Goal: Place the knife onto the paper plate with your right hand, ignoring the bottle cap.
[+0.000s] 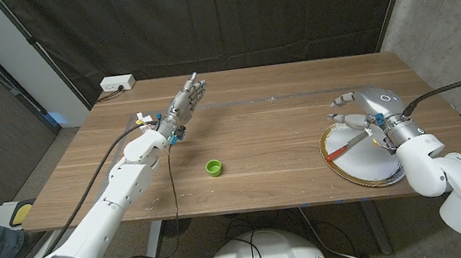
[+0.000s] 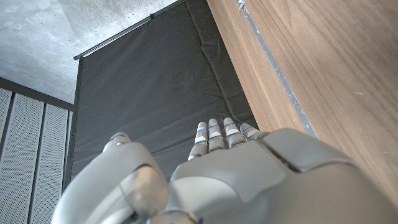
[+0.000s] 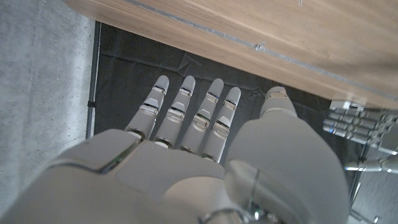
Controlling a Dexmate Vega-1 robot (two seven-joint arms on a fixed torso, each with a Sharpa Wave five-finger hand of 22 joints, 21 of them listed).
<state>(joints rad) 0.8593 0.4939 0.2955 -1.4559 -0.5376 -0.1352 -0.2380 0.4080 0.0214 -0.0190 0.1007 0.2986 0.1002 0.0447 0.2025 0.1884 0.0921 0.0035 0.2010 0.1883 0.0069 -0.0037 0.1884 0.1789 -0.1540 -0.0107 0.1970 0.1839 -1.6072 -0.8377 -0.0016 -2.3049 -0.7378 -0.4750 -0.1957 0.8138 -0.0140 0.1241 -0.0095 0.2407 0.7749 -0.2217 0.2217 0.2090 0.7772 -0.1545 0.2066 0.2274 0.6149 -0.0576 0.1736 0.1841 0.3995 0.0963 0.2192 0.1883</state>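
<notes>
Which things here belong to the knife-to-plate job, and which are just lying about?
Job:
knife, lying on the plate
paper plate
right hand, open above the plate

Lying about:
green bottle cap, mid-table
left hand, open, raised
power strip, far corner

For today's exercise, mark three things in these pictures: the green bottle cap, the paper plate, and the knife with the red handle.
Small green plastic bottle cap point(image 1: 214, 168), head view: the point lies on its open top.
White round paper plate with a gold rim point(image 1: 361, 171), head view: on its bare white face.
Knife with a red handle point(image 1: 342, 150), head view: on the handle, lying on the plate.
</notes>
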